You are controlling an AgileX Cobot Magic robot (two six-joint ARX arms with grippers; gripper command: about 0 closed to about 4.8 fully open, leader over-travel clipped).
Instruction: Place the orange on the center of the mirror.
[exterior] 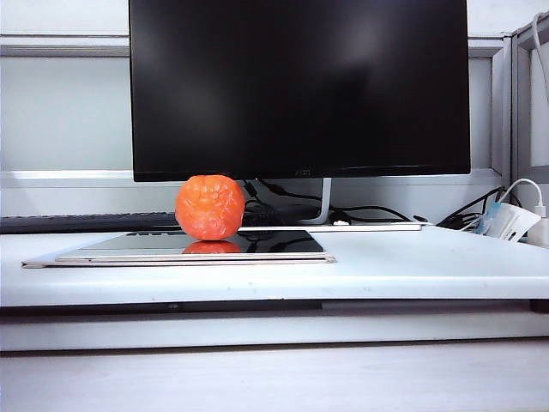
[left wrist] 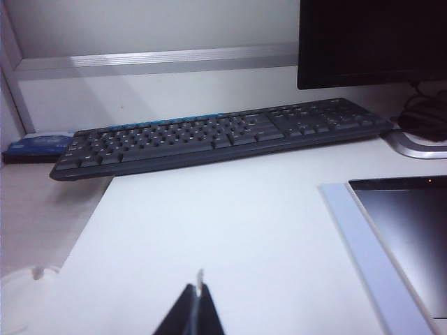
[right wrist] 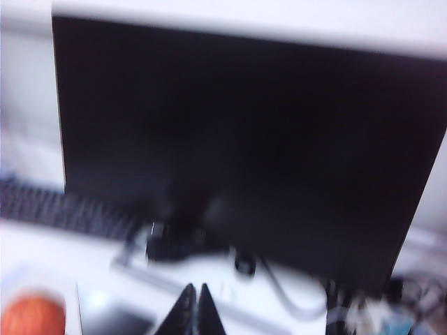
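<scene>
The orange [exterior: 209, 207], bumpy and bright orange-red, stands on the mirror [exterior: 274, 243], about at its middle, with its reflection under it. The mirror is a thin dark slab with a pale rim lying on the white table. Neither arm shows in the exterior view. In the left wrist view my left gripper [left wrist: 196, 287] is shut and empty over bare table, with the mirror's corner [left wrist: 408, 227] off to one side. In the blurred right wrist view my right gripper [right wrist: 194, 287] is shut and empty, raised well clear of the orange [right wrist: 31, 315] and facing the monitor.
A big black monitor [exterior: 300, 86] stands behind the mirror on a silver foot [exterior: 322, 215]. A black keyboard [left wrist: 223, 136] lies at the back left. Cables [exterior: 377, 212] and a white plug [exterior: 508, 221] sit at the back right. A blue object [left wrist: 35, 145] lies beside the keyboard.
</scene>
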